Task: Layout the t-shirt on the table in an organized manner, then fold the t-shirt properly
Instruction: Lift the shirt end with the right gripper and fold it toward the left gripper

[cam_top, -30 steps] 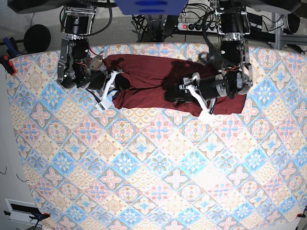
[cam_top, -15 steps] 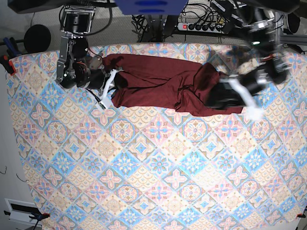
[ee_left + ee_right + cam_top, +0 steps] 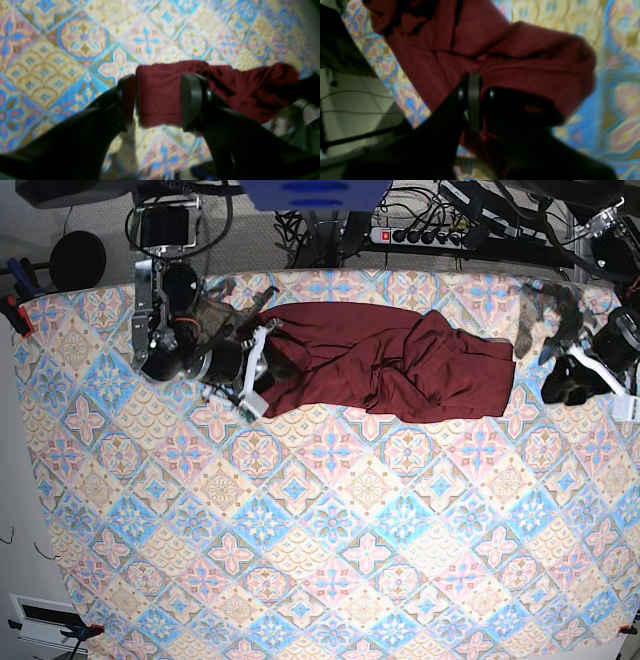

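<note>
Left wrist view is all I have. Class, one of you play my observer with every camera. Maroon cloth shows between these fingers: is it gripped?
Observer: No. In the base view the left gripper is open and clear of the t-shirt, over the table past the garment's end.
Operator: Is the other arm on the shirt?
Observer: Yes. The right wrist view shows the right gripper shut on a fold of cloth, at the opposite end.
Operator: Does the shirt lie flat?
Observer: No. The base view shows it bunched into a ridge near its middle.
</note>
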Controlling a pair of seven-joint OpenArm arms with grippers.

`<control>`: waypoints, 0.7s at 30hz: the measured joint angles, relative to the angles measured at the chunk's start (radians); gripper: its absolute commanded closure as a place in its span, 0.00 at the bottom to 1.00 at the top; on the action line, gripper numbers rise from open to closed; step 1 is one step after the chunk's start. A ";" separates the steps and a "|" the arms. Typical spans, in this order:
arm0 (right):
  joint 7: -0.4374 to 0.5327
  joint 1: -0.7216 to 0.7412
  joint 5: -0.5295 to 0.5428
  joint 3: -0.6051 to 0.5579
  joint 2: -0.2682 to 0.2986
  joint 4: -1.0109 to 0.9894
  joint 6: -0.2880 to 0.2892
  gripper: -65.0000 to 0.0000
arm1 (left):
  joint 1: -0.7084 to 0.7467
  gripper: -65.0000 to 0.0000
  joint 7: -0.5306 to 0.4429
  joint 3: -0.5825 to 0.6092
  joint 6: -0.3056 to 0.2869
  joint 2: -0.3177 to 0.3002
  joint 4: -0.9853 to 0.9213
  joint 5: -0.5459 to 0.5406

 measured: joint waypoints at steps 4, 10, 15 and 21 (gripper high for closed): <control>0.008 0.020 0.008 -0.003 -0.001 0.065 0.000 1.00 | 0.003 0.59 0.004 0.100 0.000 0.000 -0.001 0.157; -0.007 0.067 -0.006 -0.054 0.003 0.077 0.001 1.00 | 0.000 0.71 -0.010 0.161 -0.003 0.003 -0.001 0.331; 0.010 0.128 -0.002 -0.137 -0.091 0.085 0.001 1.00 | -0.002 1.00 -0.060 0.159 0.000 0.014 -0.001 0.424; 0.010 0.178 -0.120 -0.320 -0.175 0.070 0.002 1.00 | 0.001 1.00 -0.059 0.151 0.000 0.064 -0.002 0.621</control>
